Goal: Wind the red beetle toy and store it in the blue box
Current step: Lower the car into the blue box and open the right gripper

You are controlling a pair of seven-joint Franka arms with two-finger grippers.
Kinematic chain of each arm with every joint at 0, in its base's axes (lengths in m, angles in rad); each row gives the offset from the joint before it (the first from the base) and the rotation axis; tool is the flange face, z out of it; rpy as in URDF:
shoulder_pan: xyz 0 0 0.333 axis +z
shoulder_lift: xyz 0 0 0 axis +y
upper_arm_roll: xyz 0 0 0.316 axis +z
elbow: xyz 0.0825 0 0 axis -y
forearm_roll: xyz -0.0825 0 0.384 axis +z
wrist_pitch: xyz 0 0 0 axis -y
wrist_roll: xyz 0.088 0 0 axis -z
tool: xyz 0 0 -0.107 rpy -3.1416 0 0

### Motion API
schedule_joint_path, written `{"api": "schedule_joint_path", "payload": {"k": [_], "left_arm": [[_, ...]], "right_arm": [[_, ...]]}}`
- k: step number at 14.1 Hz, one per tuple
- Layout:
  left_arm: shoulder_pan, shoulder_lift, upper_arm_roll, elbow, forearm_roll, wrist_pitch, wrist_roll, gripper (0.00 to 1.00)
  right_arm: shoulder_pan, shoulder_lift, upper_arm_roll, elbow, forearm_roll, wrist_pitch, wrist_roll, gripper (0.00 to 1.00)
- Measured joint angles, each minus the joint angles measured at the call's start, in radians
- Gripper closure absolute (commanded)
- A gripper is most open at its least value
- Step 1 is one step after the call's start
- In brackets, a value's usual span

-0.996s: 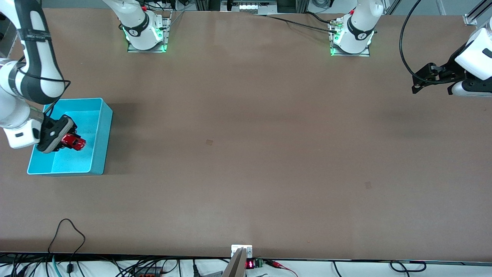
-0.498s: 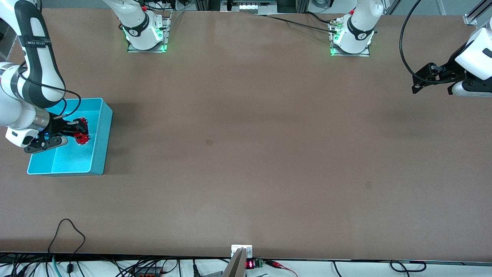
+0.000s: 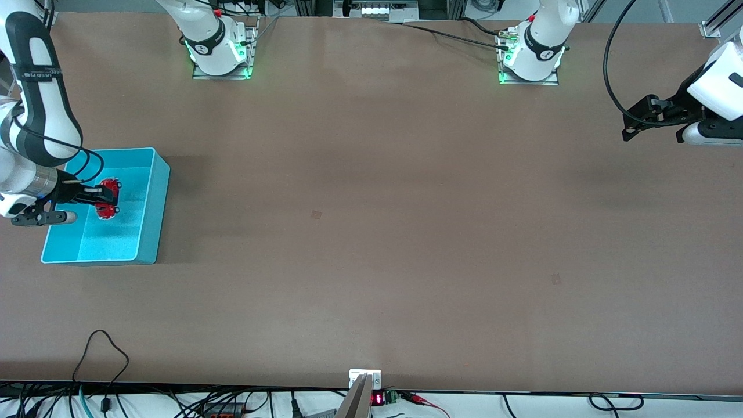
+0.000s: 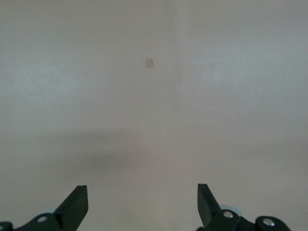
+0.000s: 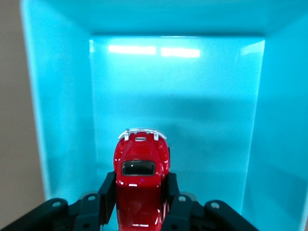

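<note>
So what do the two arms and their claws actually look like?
Both arms are glossy white with black joint bands and loose black cables. The right claw and left claw have black, wedge-tipped fingers on black mounts. Green lights glow at both bases.

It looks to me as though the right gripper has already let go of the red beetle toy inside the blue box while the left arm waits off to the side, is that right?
Not quite: the right gripper is shut on the red beetle toy, its fingers pressed against the car's sides, as the right wrist view shows. The toy is held above the blue box, and the left gripper waits open over bare table.
</note>
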Motion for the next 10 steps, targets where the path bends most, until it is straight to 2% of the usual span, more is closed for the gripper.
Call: {"api": "schedule_joint_path", "payload": {"k": [4, 6, 7, 8, 10], "left_arm": [[0.000, 0.000, 0.000, 0.000, 0.000, 0.000, 0.000, 0.00], [0.000, 0.000, 0.000, 0.000, 0.000, 0.000, 0.001, 0.00], [0.000, 0.000, 0.000, 0.000, 0.000, 0.000, 0.001, 0.00], [0.000, 0.000, 0.000, 0.000, 0.000, 0.000, 0.002, 0.00], [0.000, 0.000, 0.000, 0.000, 0.000, -0.001, 0.002, 0.00]], "right_arm": [[-0.027, 0.084, 0.000, -0.037, 0.000, 0.114, 0.000, 0.93], [-0.028, 0.113, 0.001, -0.044, 0.000, 0.129, 0.000, 0.81], [-0.028, 0.124, 0.003, -0.048, 0.000, 0.138, 0.000, 0.54], [-0.027, 0.132, 0.004, -0.050, 0.000, 0.151, 0.000, 0.01], [-0.026, 0.129, 0.006, -0.049, 0.000, 0.161, 0.000, 0.00]]}}
